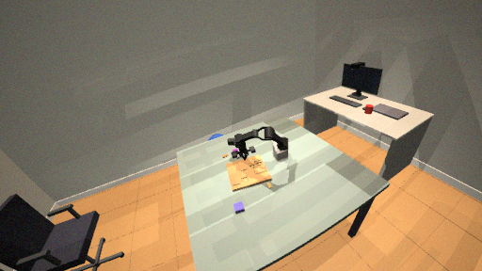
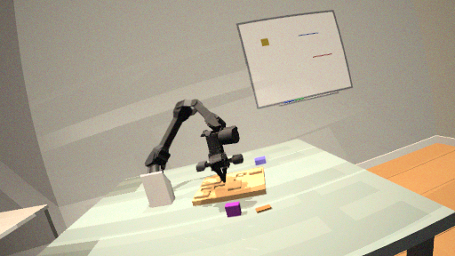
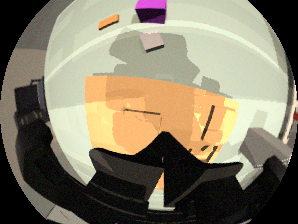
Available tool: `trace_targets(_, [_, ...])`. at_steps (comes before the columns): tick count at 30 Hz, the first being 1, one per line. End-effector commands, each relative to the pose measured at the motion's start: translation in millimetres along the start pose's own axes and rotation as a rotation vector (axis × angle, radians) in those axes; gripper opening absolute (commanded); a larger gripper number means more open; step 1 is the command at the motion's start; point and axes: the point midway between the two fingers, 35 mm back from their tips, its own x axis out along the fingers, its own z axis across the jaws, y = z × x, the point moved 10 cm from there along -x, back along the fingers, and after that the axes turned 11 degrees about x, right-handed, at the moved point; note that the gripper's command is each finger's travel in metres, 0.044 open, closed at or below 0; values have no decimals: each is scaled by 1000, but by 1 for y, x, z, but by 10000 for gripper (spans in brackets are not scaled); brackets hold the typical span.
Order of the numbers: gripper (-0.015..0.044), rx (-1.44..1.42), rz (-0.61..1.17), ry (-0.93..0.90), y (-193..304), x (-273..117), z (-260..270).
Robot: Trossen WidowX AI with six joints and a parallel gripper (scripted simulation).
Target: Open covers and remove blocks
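Note:
The wooden puzzle board (image 1: 237,185) (image 2: 249,193) (image 3: 97,86) lies on the table with low covers and dark slots on its top. Which covers stand open is too small to tell. My gripper (image 1: 245,158) (image 2: 224,180) (image 3: 164,135) is shut and empty, tips pointing down just over or touching the board; contact cannot be told. A magenta block (image 1: 234,150) (image 2: 233,209) (image 3: 151,11) rests on the table beside the board. A violet block (image 1: 239,207) (image 2: 260,160) rests off the board's opposite side. A pale pink block (image 3: 152,41) lies between the magenta block and the board.
A flat orange piece (image 1: 225,155) (image 2: 263,208) (image 3: 109,21) lies near the magenta block. Another small tan piece (image 1: 269,185) lies close to a board edge. The arm's pale base (image 1: 281,152) (image 2: 158,190) stands beside the board. A desk with a monitor (image 1: 361,79) stands apart.

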Motion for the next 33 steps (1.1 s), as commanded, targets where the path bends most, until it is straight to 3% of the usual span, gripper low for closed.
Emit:
trace_targets(1, [0,10,5,6,0,6,-2])
trace_targets(33, [0,9,7,7,0,32,-2])
